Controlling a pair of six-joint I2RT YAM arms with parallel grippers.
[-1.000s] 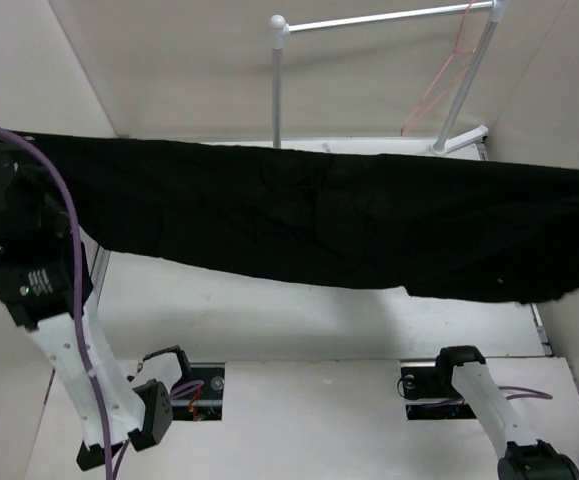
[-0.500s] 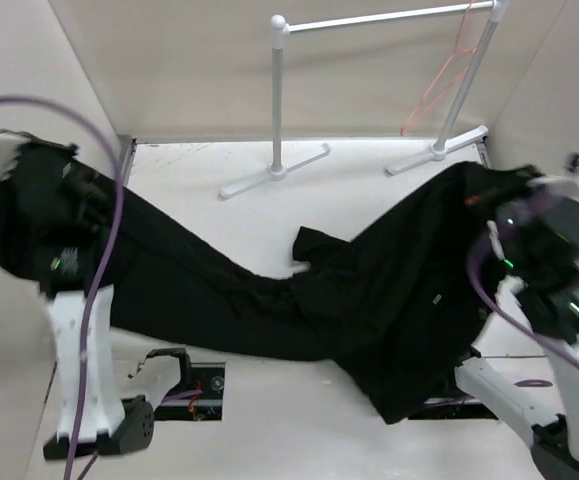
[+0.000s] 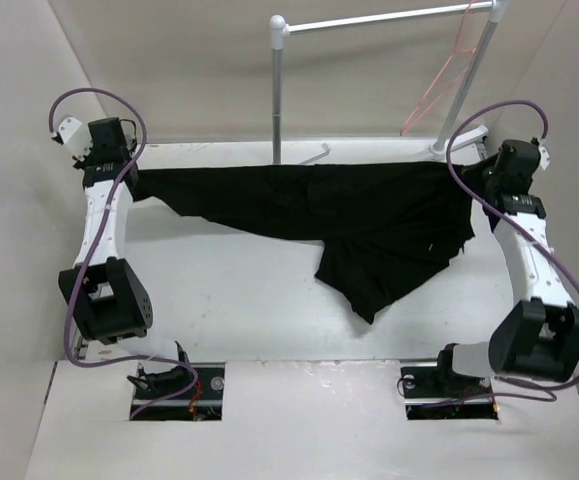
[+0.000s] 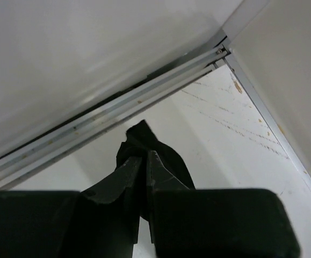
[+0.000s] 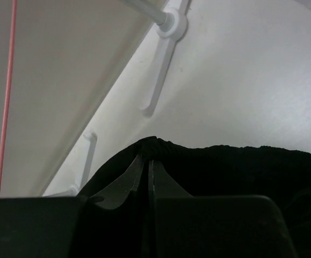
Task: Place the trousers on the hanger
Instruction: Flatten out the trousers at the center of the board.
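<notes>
The black trousers (image 3: 309, 200) are held stretched above the far part of the table, with a fold hanging toward the front (image 3: 379, 270). My left gripper (image 3: 131, 172) is shut on the trousers' left end, seen as a black tip of cloth (image 4: 144, 141) between the fingers. My right gripper (image 3: 481, 178) is shut on the right end, a bunched black edge (image 5: 155, 148). The pink-orange hanger (image 3: 439, 85) hangs from the right end of the rack, behind the trousers; its wire also shows in the right wrist view (image 5: 7, 97).
The white and grey tube rack (image 3: 369, 20) stands at the back, its post (image 3: 277, 95) and feet (image 5: 163, 54) just behind the trousers. Beige walls close in on both sides. A metal rail (image 4: 117, 107) runs along the table's back edge.
Both arms have moved inward and down, carrying the trousers from a drooping hold near the front to a stretch above the far table. The cloth now hangs lower, still above the table.
</notes>
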